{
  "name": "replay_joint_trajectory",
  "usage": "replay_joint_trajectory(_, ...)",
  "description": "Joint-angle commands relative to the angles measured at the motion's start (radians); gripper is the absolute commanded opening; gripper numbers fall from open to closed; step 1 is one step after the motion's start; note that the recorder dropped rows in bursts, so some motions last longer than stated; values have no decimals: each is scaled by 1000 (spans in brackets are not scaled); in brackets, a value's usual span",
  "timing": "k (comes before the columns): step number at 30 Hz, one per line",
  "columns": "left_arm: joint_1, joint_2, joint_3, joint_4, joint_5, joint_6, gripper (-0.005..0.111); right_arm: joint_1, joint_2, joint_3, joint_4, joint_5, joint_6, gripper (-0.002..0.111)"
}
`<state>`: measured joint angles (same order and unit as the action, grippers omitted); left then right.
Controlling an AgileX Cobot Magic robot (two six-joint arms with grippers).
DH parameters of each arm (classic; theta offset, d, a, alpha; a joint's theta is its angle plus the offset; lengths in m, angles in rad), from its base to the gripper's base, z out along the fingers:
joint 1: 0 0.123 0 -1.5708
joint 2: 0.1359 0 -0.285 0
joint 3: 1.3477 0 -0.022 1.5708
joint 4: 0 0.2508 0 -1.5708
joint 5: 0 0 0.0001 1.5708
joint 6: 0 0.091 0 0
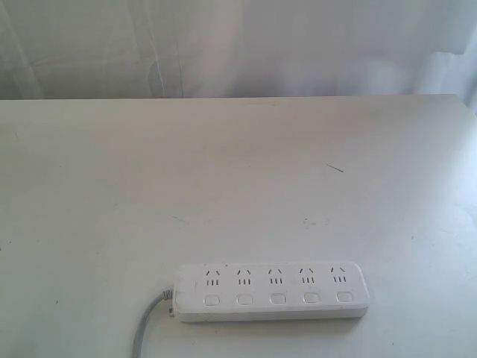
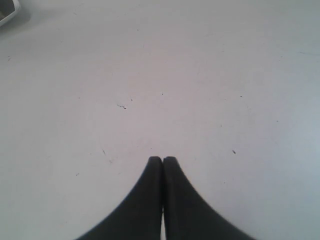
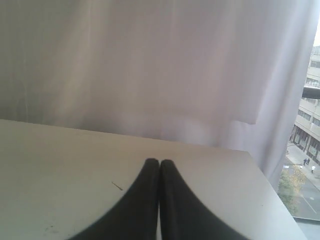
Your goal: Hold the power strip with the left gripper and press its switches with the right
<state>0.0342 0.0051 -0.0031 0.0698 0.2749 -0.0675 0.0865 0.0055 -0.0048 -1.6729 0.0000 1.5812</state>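
Cord: a grey flexible cord [image 1: 145, 328] is leaving the left end of the long white plastic power strip [image 1: 272, 291] with rounded ends; it is running toward the near edge
Power strip: lying flat on the pale matte table [image 1: 223, 171], sockets facing up; nothing is touching it
Switches: five small white rounded-rectangle switches [image 1: 277, 299] are sitting in a row along the power strip's near side, one below each socket group
Left gripper: the black left gripper [image 2: 162, 160] is hovering over bare tabletop, off the power strip; its jaws are pressing together, holding nothing
Right gripper: the black right gripper [image 3: 159, 162] is pointing at a white curtain [image 3: 150, 65], away from the power strip; its jaws are pressing together, empty
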Motion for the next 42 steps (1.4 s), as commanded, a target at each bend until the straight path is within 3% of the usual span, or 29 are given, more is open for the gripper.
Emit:
replay_joint_trajectory(1,1,-5,3,-2,2,3,0,-8,-5,5,366,0,-385,0)
replay_joint_trajectory(3,1,-5,3,-2,2,3,0,-8,-5,5,920,25,-955,0)
replay_joint_trajectory(4,1,-5,3,-2,2,3,0,-8,-5,5,1030,31,-1096,0)
replay_joint_trajectory(5,1,-5,3,-2,2,3,0,-8,-5,5,1270,59,-1331,0)
replay_joint_trajectory(8,1,-5,3,-2,2,3,0,-8,-5,5,1551,196,-1602,0)
replay_joint_trajectory(11,1,-5,3,-2,2,3,0,-8,-5,5,1570,347,-1595,0)
replay_joint_trajectory(22,1,-5,3,-2,2,3,0,-8,-5,5,1571,350,-1469,0)
replay_joint_trajectory(42,1,-5,3,-2,2,3,0,-8,-5,5,1571,350,-1469,0)
